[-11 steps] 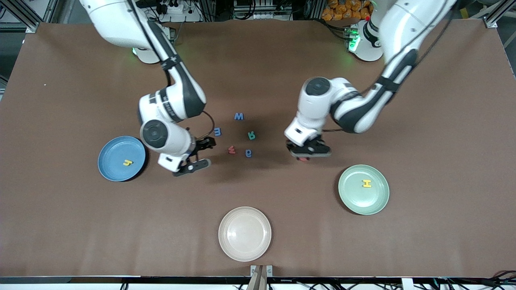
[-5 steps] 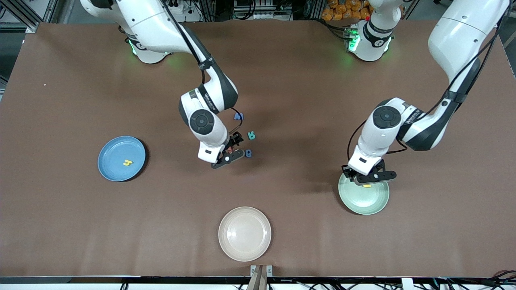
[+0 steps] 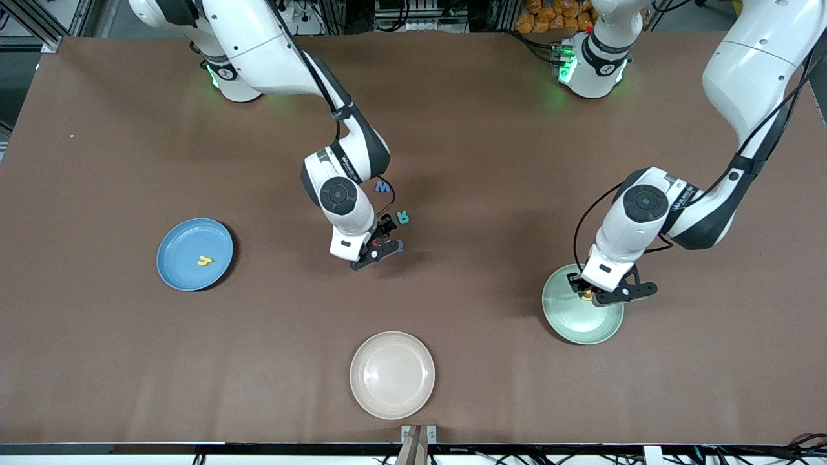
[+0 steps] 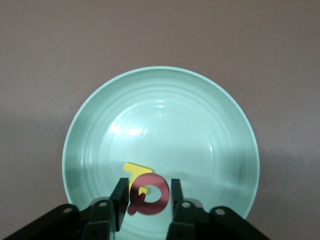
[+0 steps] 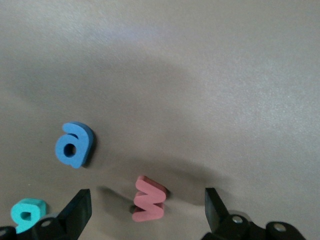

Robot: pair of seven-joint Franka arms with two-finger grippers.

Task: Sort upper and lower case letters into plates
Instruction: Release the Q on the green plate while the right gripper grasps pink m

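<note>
Now your left end effector (image 4: 146, 199) pinches the red Q (image 4: 147, 198) over the mint plate (image 4: 220, 145); your right end effector (image 5: 146, 210), spread, straddles the pink w (image 5: 148, 199) on the counter (image 5: 210, 75).

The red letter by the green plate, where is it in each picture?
Front view: the red letter peeks out at the left gripper, over the mint green plate.
Left wrist view: red letter between the fingers, above the yellow letter.
Right wrist view: not in it.
Shared landmark: the mint green plate.
</note>
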